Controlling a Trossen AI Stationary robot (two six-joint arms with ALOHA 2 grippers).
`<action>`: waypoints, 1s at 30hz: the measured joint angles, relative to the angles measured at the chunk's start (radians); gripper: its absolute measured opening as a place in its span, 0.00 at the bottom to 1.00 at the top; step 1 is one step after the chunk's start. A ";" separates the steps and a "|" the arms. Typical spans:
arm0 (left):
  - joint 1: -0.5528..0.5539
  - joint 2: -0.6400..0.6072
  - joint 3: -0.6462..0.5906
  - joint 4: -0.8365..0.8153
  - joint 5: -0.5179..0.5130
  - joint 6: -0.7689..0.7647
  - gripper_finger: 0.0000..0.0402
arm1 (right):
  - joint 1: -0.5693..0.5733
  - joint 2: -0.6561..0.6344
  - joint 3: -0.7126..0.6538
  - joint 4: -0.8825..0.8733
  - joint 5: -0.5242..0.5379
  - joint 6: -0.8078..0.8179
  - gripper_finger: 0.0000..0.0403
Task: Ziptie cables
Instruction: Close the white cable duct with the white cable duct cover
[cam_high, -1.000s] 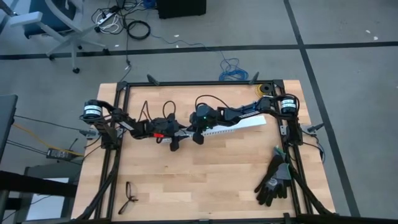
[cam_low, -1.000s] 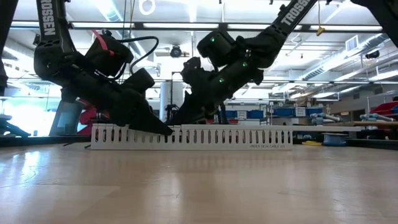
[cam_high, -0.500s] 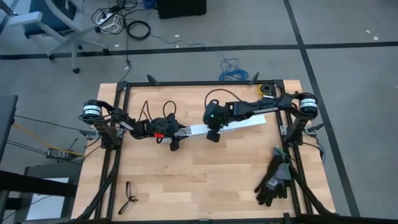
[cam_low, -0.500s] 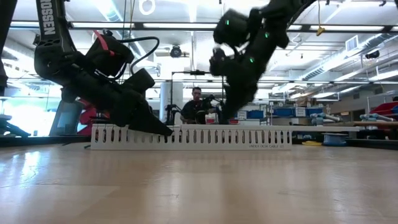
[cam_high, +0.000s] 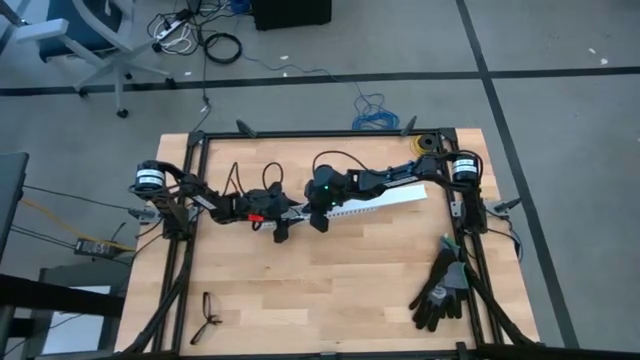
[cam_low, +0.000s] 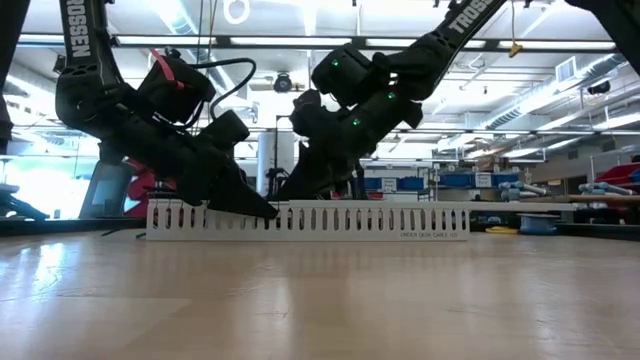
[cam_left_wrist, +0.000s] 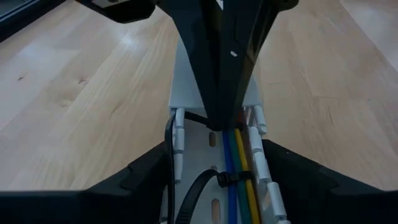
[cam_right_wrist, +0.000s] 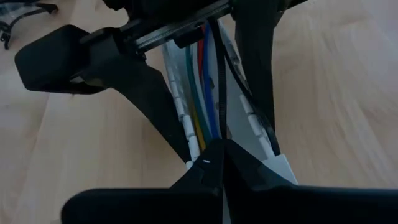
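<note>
A long white slotted channel (cam_high: 390, 200) lies across the middle of the table. The cables (cam_left_wrist: 236, 155), blue, green, yellow and red wires, lie along its inside, and a black ziptie (cam_left_wrist: 225, 180) is looped round them. My left gripper (cam_high: 291, 213) is at the channel's left end, its fingers astride the channel. My right gripper (cam_high: 308, 211) reaches in from the right and slants down. It is shut, with its tip (cam_left_wrist: 216, 121) inside the channel just ahead of the left fingers. A thin black ziptie strip (cam_right_wrist: 216, 81) runs along the channel into that tip. My left gripper holds the channel's left end across its width, one finger (cam_left_wrist: 146, 180) against each outer wall (cam_left_wrist: 176, 149). The fingers slant down from the table's left, and the channel rests flat on the table. My right gripper pinches the end of the black strip (cam_right_wrist: 218, 134) between its fingertips. It comes slanting down from the right, along the channel. The strip runs straight from the tip toward my left gripper.
A pair of black gloves (cam_high: 440, 290) lies near the table's near right corner. A small black thing (cam_high: 208, 315) lies near the near left corner. A tape roll (cam_high: 428, 145) sits at the far right corner. Black frame rails (cam_high: 330, 133) edge the table.
My right gripper rose and swung toward the table's right along the channel. It then came back down to the same spot by my left gripper, shut throughout. My left gripper and the channel kept still.
</note>
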 joint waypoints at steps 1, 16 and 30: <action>0.000 0.001 0.000 0.003 0.000 0.000 0.61 | 0.000 0.000 0.000 -0.001 0.000 -0.003 0.00; 0.000 -0.002 0.003 0.008 -0.005 -0.014 0.71 | -0.002 0.000 -0.003 0.008 -0.007 -0.003 0.00; -0.001 -0.168 -0.028 -0.054 -0.007 0.021 0.72 | -0.003 0.000 -0.003 0.009 -0.006 -0.003 0.00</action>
